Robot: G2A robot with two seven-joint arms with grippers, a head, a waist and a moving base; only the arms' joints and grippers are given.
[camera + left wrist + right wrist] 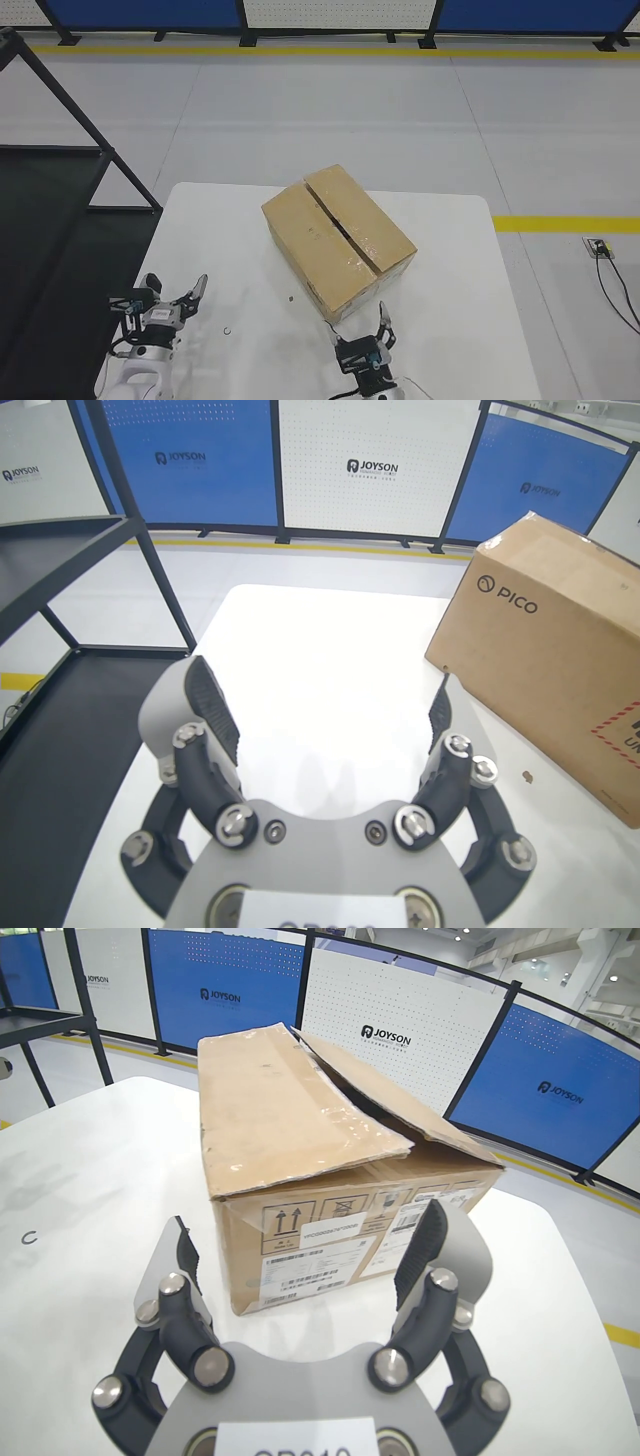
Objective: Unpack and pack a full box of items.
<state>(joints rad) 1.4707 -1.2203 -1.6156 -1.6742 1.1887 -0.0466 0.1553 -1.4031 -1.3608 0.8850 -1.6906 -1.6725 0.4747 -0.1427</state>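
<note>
Left gripper [320, 685] and right gripper [306, 1223] both have fingers spread wide, seemingly pointing forward.

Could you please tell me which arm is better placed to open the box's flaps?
Probably the right: the right gripper, open, sits directly before the box, near its lifted flap. The left gripper, also open, stands farther off to one side.

Blue, white partition panels [140, 10] behind; grey floor [400, 110], yellow line [565, 223]; black rack [50, 230] left.
</note>
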